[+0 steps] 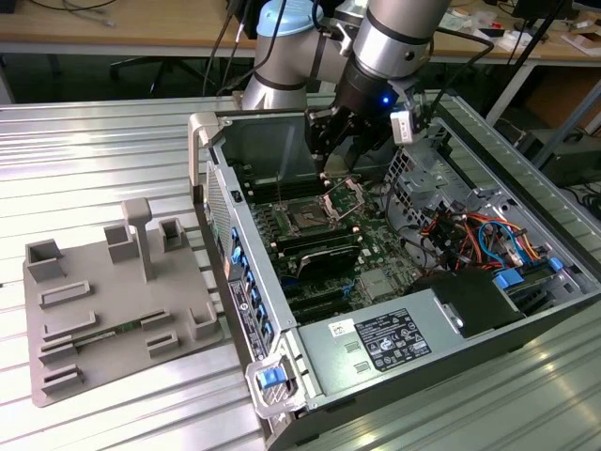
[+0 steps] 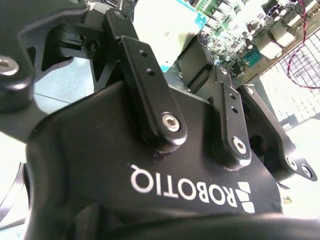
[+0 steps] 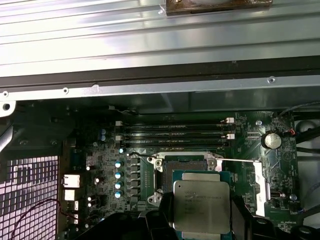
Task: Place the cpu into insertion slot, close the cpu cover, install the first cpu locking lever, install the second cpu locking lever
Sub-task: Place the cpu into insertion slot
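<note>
The cpu, a flat square chip with a dull silver top, sits between my gripper's dark fingers in the first wrist view. It hangs just above and in front of the insertion slot, which lies bare. In the exterior view my gripper hovers inside the open computer case, just over the slot. The cpu cover stands tilted up and open beside the slot. A thin locking lever stretches from the socket toward the raised cover. The second wrist view shows the finger links close together.
The case walls surround the motherboard. Memory slots lie beyond the socket, and a black block lies in front of it. A power supply and coloured cables fill the exterior view's right. A grey fixture plate lies at the exterior view's left.
</note>
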Controlling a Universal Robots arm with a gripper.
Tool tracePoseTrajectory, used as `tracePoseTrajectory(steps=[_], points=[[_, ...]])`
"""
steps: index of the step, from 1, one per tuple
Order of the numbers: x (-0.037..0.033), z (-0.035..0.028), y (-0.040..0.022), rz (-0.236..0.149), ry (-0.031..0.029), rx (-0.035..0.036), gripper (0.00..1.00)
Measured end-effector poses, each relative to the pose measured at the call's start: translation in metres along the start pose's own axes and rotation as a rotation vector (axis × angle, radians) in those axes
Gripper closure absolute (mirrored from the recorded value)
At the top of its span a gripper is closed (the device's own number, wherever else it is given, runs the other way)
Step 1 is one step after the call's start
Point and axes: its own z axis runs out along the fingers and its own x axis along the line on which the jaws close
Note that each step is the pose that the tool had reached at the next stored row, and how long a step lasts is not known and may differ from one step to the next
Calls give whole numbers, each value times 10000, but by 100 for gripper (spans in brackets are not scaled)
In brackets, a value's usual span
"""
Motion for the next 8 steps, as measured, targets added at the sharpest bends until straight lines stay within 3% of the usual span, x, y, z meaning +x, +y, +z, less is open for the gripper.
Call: tracePoseTrajectory(steps=[8], points=[[0,14,-1,0,0,0,45]])
